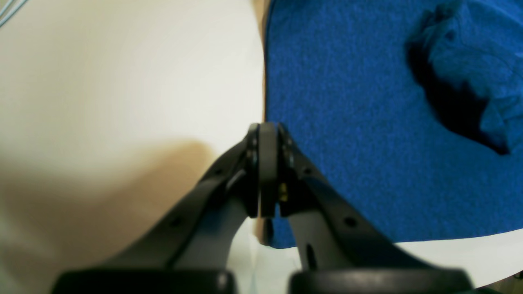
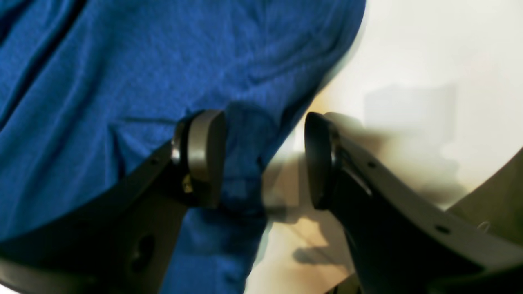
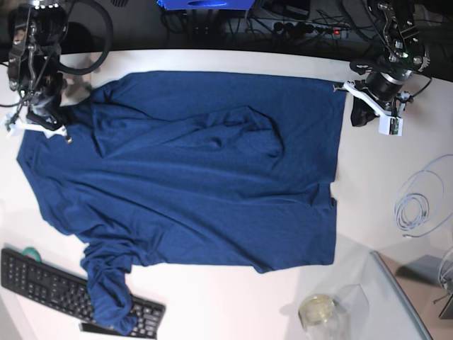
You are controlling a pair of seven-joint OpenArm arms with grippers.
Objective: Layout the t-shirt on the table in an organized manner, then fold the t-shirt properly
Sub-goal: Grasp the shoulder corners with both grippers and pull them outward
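So the t-shirt (image 3: 191,177) is spread across most of the table (image 3: 382,184), front mostly flat. There's a raised fold running through the middle of the chest, and one sleeve is bunched up and hanging over the black keyboard (image 3: 49,283) at the near-left corner of the base view. The hem side runs fairly straight along the right of that view, and the shoulder end sits at the left.

Over by that shoulder end we've got the right gripper (image 2: 263,159), with its jaws standing apart. In the right wrist view one pad (image 2: 204,155) is over the blue cloth and the other is out over bare white tabletop, with the shirt's edge running between them. It isn't pinching anything that we can see.

The left gripper (image 1: 267,163) is at the far-right corner of the base view, right at the shirt's hem corner. Its jaws are pressed together. The left wrist view shows the tips sitting right on the cloth's edge, but it's too blurry for us to say if any fabric is actually caught between them.

Further out, there's a coil of white cable (image 3: 425,198) to the right and a small glass jar (image 3: 318,312) near the front edge by the grey stand (image 3: 410,297).
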